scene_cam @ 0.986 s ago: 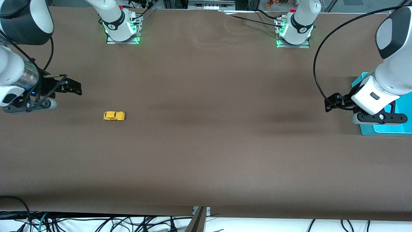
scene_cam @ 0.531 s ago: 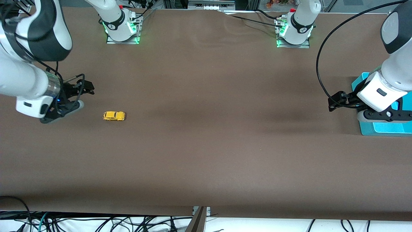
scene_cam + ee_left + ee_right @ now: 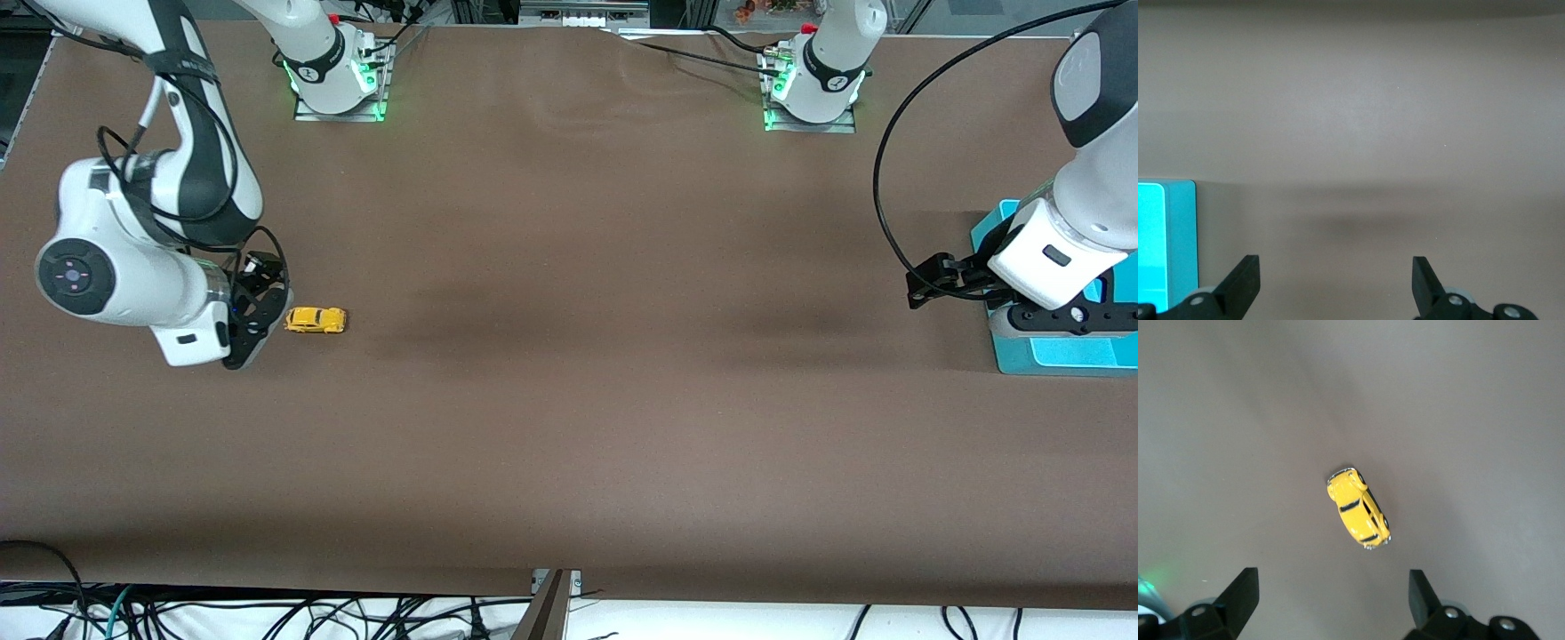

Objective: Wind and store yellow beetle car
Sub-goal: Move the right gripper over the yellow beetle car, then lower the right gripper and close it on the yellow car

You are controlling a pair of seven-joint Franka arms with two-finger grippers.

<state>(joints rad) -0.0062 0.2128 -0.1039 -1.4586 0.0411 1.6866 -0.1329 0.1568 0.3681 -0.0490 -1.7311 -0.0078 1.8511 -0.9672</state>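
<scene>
The yellow beetle car (image 3: 315,320) stands on its wheels on the brown table, toward the right arm's end. In the right wrist view the car (image 3: 1358,509) lies a little ahead of the fingertips, not between them. My right gripper (image 3: 256,302) is open and empty, still well above the table and the car; its fingers stand wide apart in the right wrist view (image 3: 1331,587). My left gripper (image 3: 929,280) is open and empty, held over the table beside a teal box; it also shows open in the left wrist view (image 3: 1335,270).
A teal box (image 3: 1062,357) sits at the left arm's end of the table, partly under the left hand; its edge shows in the left wrist view (image 3: 1179,240). Both arm bases (image 3: 338,80) stand along the table's edge farthest from the front camera. Cables hang below the near edge.
My right arm has swung in from the table's end and brought its gripper down toward the car. The car has not moved. The left arm shifted slightly, then held still.
</scene>
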